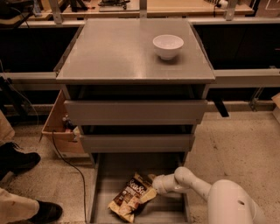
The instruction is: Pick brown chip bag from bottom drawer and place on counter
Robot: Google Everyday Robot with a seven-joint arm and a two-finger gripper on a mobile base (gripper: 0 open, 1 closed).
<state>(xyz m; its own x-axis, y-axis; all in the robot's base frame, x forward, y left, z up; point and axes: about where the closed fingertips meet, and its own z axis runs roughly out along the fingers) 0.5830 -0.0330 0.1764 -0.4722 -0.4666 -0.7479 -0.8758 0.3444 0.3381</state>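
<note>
The brown chip bag (132,197) lies tilted on the floor of the pulled-out bottom drawer (107,173), white lettering up. My white arm reaches in from the lower right, and the gripper (154,184) is low in the drawer at the bag's upper right end, touching or nearly touching it. The grey counter (113,52) tops the cabinet above, with a white bowl (168,46) on its right rear part.
Two closed drawer fronts (135,111) overhang the open drawer. A cardboard box (59,127) and a black cable (68,164) lie left of the cabinet. A person's shoes (17,159) are at the far left. A wooden workbench (175,6) runs behind.
</note>
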